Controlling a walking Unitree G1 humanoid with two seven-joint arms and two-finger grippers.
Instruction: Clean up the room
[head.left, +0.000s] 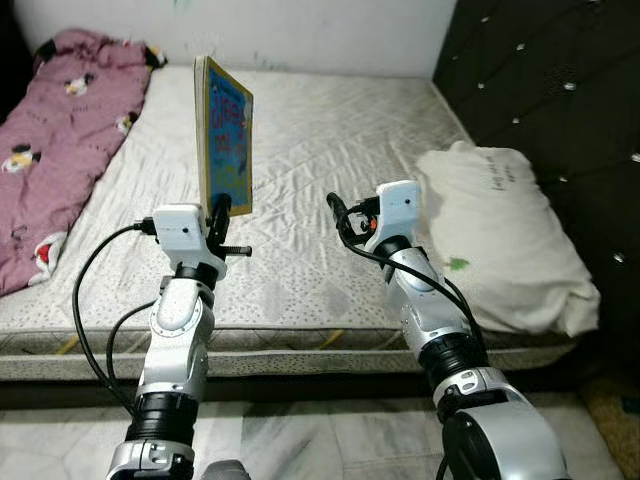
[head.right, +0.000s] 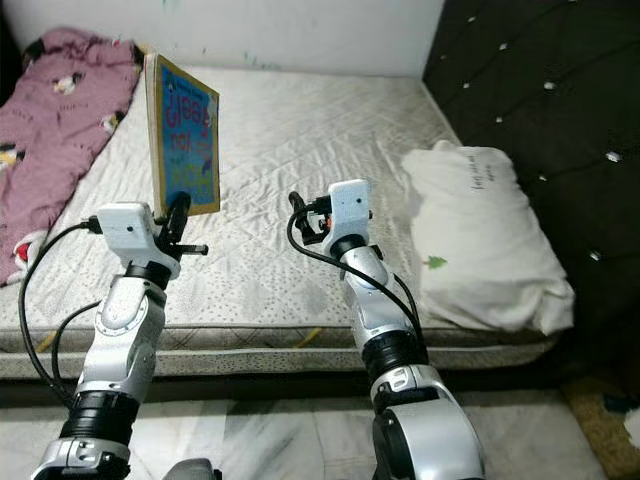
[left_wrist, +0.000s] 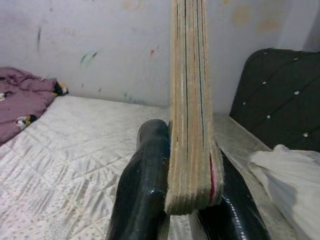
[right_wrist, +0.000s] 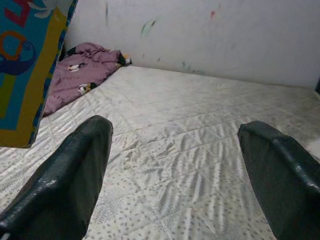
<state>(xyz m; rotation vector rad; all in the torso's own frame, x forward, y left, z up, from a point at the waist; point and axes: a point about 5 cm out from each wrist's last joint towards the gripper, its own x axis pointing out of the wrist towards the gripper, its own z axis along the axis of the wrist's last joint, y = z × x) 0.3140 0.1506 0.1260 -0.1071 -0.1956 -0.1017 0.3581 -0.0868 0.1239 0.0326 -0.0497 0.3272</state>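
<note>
The left gripper (head.left: 218, 212) grasps a thick board book (head.left: 224, 135) by its lower edge. The book stands upright above the fingers, over the mattress (head.left: 320, 150).

**Risk.** The grip covers a short strip at the bottom of a tall, heavy book. The likely failure is rotation about the pinch line: the book tips sideways or slips out between the pads and drops onto the mattress. A fast arm swing or a turn of the body would cause it.

**Right gripper.** The right gripper (right_wrist: 175, 170) has its fingers spread wide and holds nothing. It hovers over the mattress, and the book is well off to its left.

**View differences.**
- Left wrist view: shows the page stack edge-on, clamped between both fingers (left_wrist: 142, 185).
- Head views: show the printed cover, a white pillow (head.left: 500, 235) and a purple blanket (head.left: 60, 130).
</note>
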